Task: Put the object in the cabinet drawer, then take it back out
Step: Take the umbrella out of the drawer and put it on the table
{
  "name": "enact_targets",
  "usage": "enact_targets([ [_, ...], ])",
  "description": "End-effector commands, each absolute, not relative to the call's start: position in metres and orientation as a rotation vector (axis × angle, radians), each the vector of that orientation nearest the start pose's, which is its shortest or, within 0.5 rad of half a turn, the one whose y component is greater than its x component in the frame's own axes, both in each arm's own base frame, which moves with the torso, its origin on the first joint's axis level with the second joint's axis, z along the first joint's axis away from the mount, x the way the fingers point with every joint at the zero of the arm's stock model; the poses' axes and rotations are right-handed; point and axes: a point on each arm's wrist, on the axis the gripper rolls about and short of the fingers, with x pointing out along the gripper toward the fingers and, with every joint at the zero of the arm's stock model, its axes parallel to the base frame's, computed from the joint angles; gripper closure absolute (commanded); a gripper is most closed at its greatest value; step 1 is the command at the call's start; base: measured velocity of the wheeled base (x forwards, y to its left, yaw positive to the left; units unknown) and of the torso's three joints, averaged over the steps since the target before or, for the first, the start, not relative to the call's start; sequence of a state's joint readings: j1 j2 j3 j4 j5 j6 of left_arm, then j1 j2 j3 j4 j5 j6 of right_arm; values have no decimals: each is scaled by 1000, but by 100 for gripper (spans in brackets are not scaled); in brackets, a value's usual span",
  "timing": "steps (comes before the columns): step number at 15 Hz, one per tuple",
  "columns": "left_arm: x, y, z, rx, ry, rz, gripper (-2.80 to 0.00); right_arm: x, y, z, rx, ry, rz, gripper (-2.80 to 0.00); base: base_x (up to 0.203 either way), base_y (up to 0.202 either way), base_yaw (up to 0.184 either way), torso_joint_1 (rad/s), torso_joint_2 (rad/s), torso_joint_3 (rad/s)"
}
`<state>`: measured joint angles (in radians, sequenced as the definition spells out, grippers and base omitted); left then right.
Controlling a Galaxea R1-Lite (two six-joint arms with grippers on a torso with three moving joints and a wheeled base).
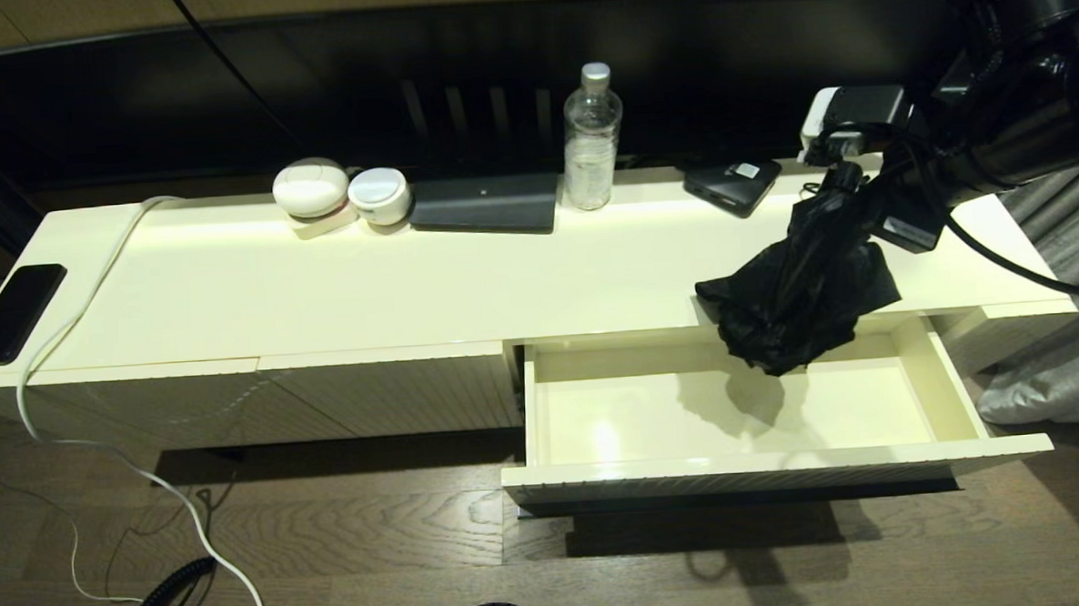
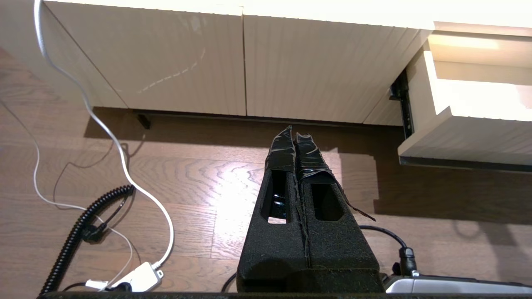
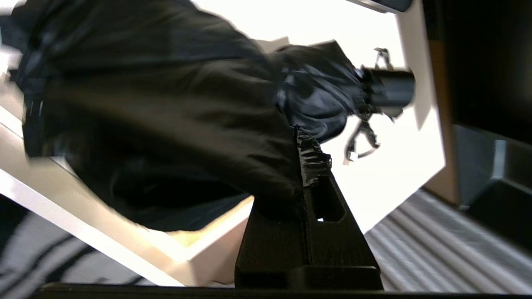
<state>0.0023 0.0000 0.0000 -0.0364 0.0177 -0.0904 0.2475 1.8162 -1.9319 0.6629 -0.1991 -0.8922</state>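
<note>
Umbrella (image 1: 799, 296) hangs from the right gripper (image 1: 849, 200) in the head view, its loose fabric drooping below the gripper, above the back edge of the open drawer (image 1: 738, 463). Left wrist view: the left gripper (image 2: 296, 143) is parked low over the floor (image 2: 187, 182), fingers pressed together, the drawer off to one side. Right wrist view: the right gripper pinches the umbrella fabric, handle (image 3: 390, 89) beyond the fingertips.

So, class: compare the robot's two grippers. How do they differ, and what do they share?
The right gripper is clamped on the black umbrella, above the open drawer; the left gripper is shut on nothing, low over the wooden floor. Both have black, tape-wrapped fingers.
</note>
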Motion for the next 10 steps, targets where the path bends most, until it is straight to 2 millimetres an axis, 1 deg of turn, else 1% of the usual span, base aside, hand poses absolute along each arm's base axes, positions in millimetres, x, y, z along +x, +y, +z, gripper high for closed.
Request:
enact_targets([
  [1, -23, 0, 79, -92, -39, 20, 0, 326, 84, 323, -945, 497, 292, 0, 0, 0, 0, 0, 0, 0],
  [6, -23, 0, 79, -92, -39, 20, 0, 356, 91, 318, -829, 402, 149, 0, 0, 0, 0, 0, 0, 0],
  [9, -23, 0, 79, -92, -39, 20, 0, 378, 96, 311, -809, 331, 75, 0, 0, 0, 0, 0, 0, 0],
  [10, -23, 0, 79, -92, -39, 20, 0, 388, 98, 307, -803, 306, 41, 0, 0, 0, 0, 0, 0, 0],
])
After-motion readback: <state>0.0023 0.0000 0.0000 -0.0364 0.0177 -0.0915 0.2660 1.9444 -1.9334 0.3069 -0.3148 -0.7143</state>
